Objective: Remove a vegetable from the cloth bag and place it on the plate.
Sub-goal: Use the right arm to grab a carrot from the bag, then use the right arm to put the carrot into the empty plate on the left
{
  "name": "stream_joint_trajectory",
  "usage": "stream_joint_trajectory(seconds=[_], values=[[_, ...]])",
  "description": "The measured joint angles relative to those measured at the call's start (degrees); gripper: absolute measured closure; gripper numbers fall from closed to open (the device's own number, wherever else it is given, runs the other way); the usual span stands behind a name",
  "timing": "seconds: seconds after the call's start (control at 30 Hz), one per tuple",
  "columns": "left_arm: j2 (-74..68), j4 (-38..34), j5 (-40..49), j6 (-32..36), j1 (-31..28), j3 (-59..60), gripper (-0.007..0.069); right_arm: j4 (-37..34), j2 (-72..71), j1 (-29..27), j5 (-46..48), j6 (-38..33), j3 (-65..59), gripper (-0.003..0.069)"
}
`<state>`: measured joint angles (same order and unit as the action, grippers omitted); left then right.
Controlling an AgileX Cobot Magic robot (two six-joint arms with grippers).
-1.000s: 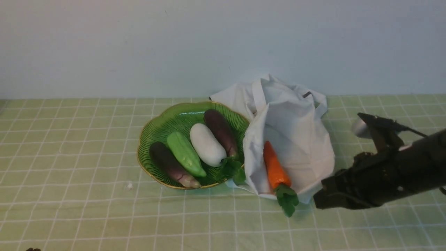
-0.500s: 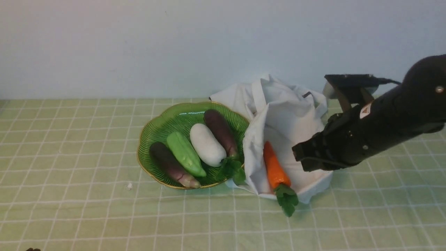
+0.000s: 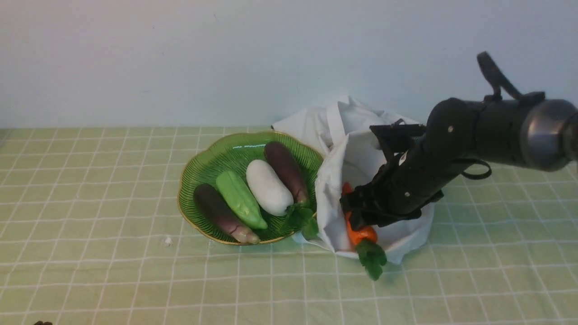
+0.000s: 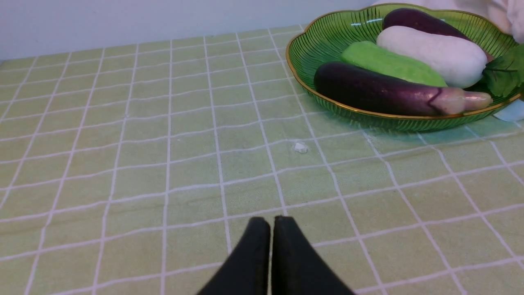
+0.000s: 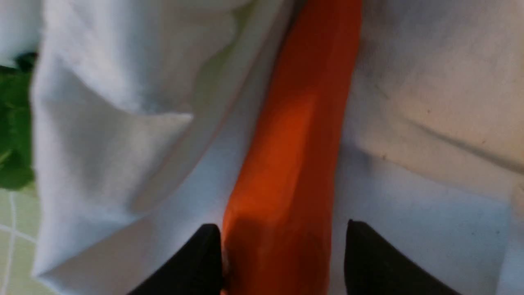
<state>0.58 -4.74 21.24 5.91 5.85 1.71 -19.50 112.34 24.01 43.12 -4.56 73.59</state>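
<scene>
1. Filling the background, a plain pale wall (image 3: 180, 58) meets the table along one straight line.
2. A light green tablecloth (image 3: 90, 271) with a white grid covers the surface in every view.
3. The cloth bag (image 3: 352, 131), white and crumpled, lies right of centre with its mouth toward the robot.
4. The black right arm (image 3: 474, 131) reaches in from the right over the bag and hides much of it in the front view.
5. The plate (image 3: 212, 158), ribbed green with a gold rim, sits just left of the bag. It holds two purple aubergines (image 3: 285, 169), a light green vegetable (image 3: 239, 198) and a white radish (image 3: 268, 187) side by side.
6. The carrot (image 3: 365, 234) lies on the fabric in the bag's mouth, not on the plate. Its leaves (image 3: 372, 262) stick out over the tablecloth. The front view shows its thick end below the arm's tip and a bit of its thin end above.
7. The right gripper (image 5: 282, 233) is plain in the front view and the right wrist view. Its fingers (image 5: 192, 262) straddle the carrot; one meets its flank, the other stands off with white cloth between. The jaws are spread, not clamped.
8. The left gripper (image 4: 271, 223) appears only in the left wrist view, low over bare tablecloth and well apart from the plate. Its jaws are pressed together on nothing.
9. A small white crumb (image 3: 168, 240) lies near the plate's near-left rim.
</scene>
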Motion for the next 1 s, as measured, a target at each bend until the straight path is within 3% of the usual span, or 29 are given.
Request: stream_joint_trajectory(seconds=[0.13,0.27,0.3,0.5,0.7,0.9,1.0], values=[[0.00,0.00,0.00,0.00,0.00,0.00,0.0629,0.14,2.15,0.00,0.43,0.00,0.07,0.0251],[0.00,0.00,0.00,0.00,0.00,0.00,0.0629,1.36,2.41,0.00,2.17,-0.06,0.72,0.0300],[0.00,0.00,0.00,0.00,0.00,0.00,0.0629,2.60,2.41,0.00,4.21,-0.06,2.07,0.0343],[0.00,0.00,0.00,0.00,0.00,0.00,0.0629,8.76,0.68,0.00,14.64,1.67,6.25,0.0351],[0.00,0.00,0.00,0.00,0.00,0.00,0.0629,19.00,-8.82,0.00,26.12,14.21,6.96,0.0351],[0.00,0.00,0.00,0.00,0.00,0.00,0.0629,16.78,-15.58,2.92,18.85,19.41,7.36,0.0351],[0.00,0.00,0.00,0.00,0.00,0.00,0.0629,14.51,-14.52,8.57,11.04,18.82,9.17,0.0351]])
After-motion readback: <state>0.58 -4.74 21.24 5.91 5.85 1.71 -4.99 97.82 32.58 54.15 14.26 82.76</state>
